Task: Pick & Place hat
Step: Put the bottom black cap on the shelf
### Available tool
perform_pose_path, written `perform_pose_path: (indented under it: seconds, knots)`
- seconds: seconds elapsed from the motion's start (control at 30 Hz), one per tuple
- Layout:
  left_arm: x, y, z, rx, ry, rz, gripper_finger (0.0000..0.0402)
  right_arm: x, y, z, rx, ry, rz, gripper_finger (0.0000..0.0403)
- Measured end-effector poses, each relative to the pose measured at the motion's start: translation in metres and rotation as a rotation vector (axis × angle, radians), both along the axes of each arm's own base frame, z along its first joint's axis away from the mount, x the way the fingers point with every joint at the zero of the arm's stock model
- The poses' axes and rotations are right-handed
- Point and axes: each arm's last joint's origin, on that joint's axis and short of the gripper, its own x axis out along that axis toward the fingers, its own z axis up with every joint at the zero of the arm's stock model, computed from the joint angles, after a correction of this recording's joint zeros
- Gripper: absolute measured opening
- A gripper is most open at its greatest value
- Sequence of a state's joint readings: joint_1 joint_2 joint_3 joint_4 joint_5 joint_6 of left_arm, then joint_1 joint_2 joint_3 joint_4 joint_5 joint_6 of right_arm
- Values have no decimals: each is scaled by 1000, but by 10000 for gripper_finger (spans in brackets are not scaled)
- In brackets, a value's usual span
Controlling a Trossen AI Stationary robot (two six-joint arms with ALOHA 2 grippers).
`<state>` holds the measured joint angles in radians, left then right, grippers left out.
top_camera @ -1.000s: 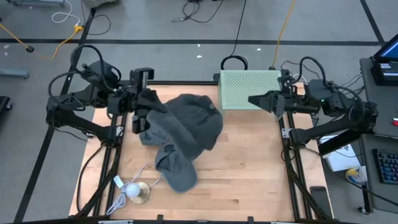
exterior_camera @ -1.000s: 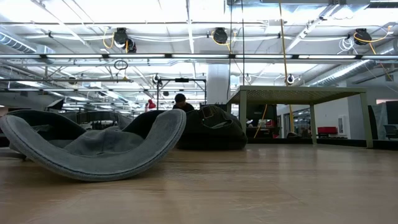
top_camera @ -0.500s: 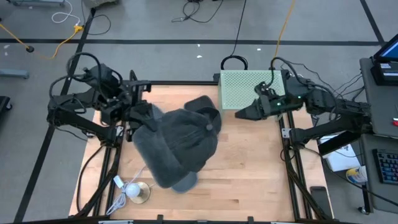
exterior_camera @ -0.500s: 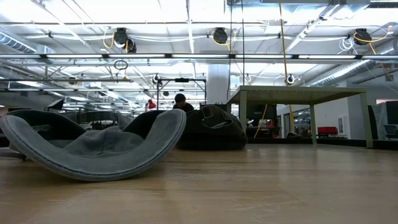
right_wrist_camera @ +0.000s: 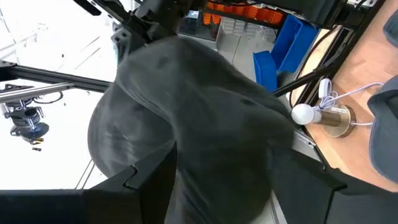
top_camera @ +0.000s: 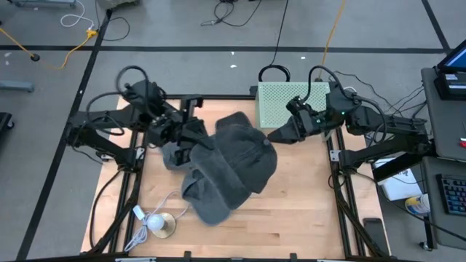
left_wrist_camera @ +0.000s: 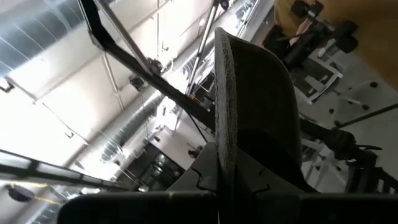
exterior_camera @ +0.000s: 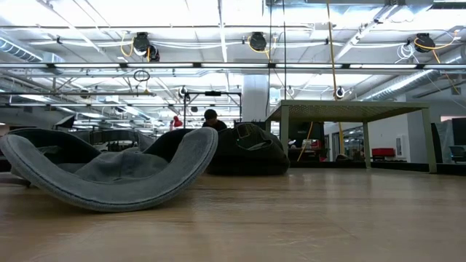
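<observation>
From above I see the left gripper (top_camera: 191,135) pinched tight on the edge of a grey hat (top_camera: 244,149), which it holds up over the middle of the wooden table (top_camera: 291,204), while the right gripper (top_camera: 275,135), fingers spread apart, sits at the hat's far side with its tips right against the cloth; whether they press it I can't tell. A second grey hat (top_camera: 207,200) lies flat nearer the front edge, and only the table-level view shows its curled brim (exterior_camera: 109,178) rocking up off the boards. A pale green perforated platform on legs stands at the back edge, a small white bulb on a brass base (top_camera: 159,224) at the front left. Beyond are ceiling pipes and a seated person (exterior_camera: 211,120). The held hat looks soft, dark and smooth
</observation>
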<state>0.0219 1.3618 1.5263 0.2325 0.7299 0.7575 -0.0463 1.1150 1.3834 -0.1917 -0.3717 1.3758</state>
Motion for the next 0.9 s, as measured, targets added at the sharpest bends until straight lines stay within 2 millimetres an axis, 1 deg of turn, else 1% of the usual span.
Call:
perform_pose_path:
  seconds: [0.07,0.23,0.33,0.43,0.63,0.9]
  knots:
    - [9,1,-4,-3,7,8,7,1,1,0,0,1,3,231]
    - [19,4,-10,-34,36,37,7,2,5,2,0,-34,25,230]
    - [21,5,-11,-48,49,52,7,2,7,5,3,-56,60,219]
    - [20,5,-11,-53,49,60,7,1,8,4,18,-47,83,192]
    - [20,5,-11,-69,64,56,7,-6,9,8,19,-63,134,120]
    - [21,5,-13,-94,105,50,7,-33,9,23,-22,-158,119,38]
